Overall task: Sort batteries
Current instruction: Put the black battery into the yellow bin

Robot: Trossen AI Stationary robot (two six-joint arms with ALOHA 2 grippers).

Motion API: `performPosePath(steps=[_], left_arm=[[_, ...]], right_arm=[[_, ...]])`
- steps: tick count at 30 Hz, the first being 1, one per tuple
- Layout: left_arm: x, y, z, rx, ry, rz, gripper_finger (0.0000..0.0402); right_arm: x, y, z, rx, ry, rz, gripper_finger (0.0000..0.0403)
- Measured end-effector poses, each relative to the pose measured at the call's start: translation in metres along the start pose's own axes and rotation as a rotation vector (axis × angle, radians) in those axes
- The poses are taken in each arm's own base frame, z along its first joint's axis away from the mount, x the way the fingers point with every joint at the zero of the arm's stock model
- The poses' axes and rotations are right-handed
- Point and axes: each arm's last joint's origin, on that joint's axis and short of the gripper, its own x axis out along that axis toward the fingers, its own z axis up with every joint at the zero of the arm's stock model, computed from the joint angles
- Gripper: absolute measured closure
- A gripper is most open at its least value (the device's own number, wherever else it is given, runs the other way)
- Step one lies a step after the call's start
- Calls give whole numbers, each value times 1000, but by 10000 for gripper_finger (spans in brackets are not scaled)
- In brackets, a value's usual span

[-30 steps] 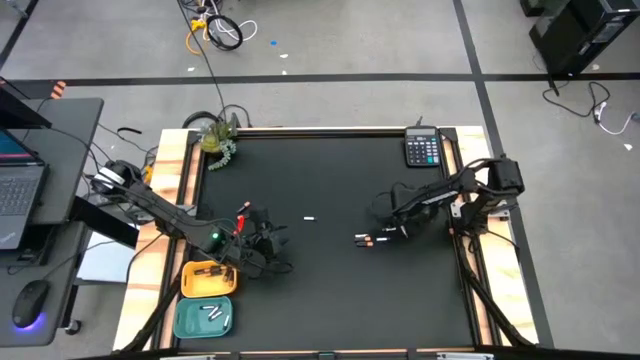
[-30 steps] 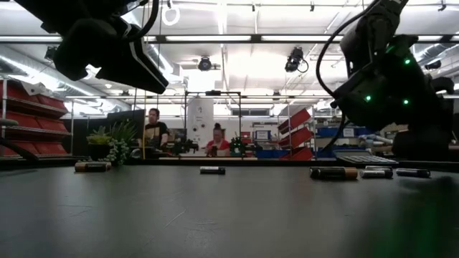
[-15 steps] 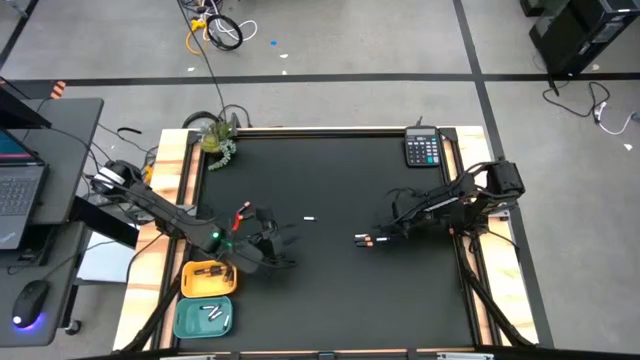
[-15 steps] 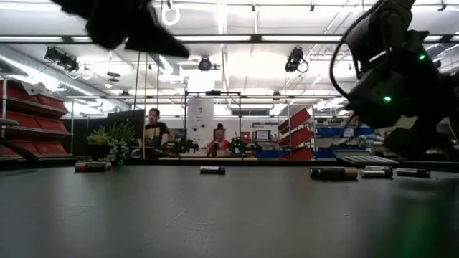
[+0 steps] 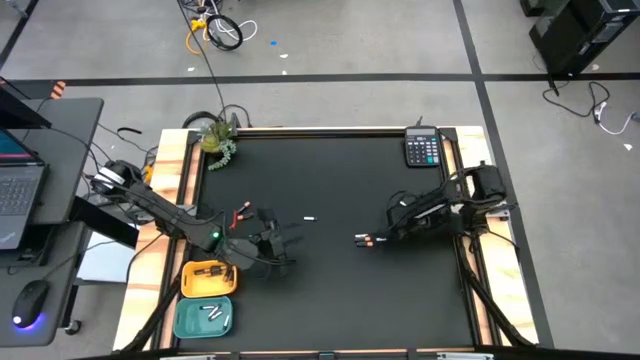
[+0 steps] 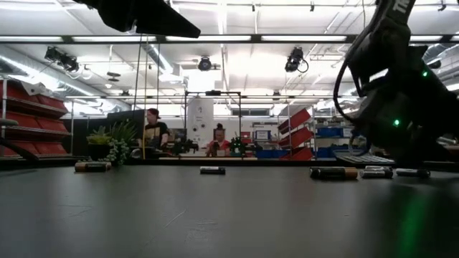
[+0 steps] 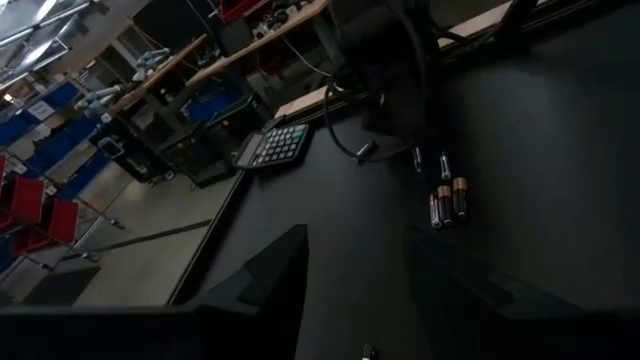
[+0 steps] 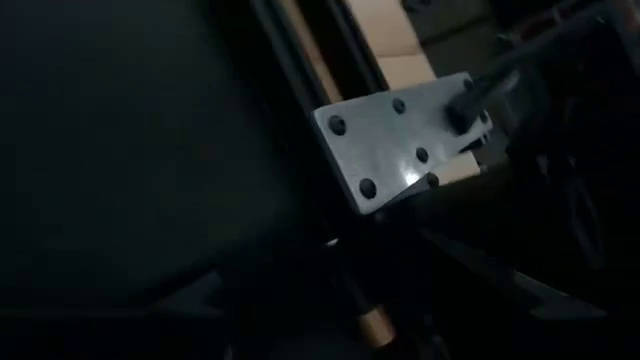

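The right gripper (image 5: 392,232) is set low beside the batteries (image 5: 366,239); its opening cannot be told. The left gripper (image 7: 355,290), open and empty, hangs over the mat. One battery should be straddled squarely before closing.

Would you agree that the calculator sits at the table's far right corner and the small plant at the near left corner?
Not quite: the calculator is at the far right corner, but the plant stands at the far left corner, as the high view shows. The near left holds the yellow tray.

We see even overhead brightness in the top-down view, with the black table (image 5: 330,290) swallowing detail. At table height, ceiling strip lights (image 6: 215,37) glare, and both arms are backlit silhouettes. Both wrist views are dim and soft; a metal bracket (image 8: 400,140) near the right gripper catches pale light.
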Motion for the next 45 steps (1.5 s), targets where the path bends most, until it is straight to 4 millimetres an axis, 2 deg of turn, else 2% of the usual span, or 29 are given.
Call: performPosePath(steps=[5,10,16,23,28,36,45], left_arm=[[0,0,0,5,3,-2,230],[0,0,-1,12,8,-4,230],[0,-1,-1,33,7,-12,230],[0,-2,-6,116,44,-22,230],[0,-2,-7,128,53,-25,230],[0,-2,-7,147,48,-24,230],[0,-3,-6,148,34,-84,230]], right_arm=[[-3,8,-10,150,-23,-57,168],[-5,8,-15,342,-19,-138,165],[-4,13,-23,528,47,-116,167],[-3,11,-24,500,-28,-77,162],[-4,10,-25,489,-25,-71,164],[-4,9,-24,346,-24,-87,161],[-4,9,-24,346,-23,-88,162]])
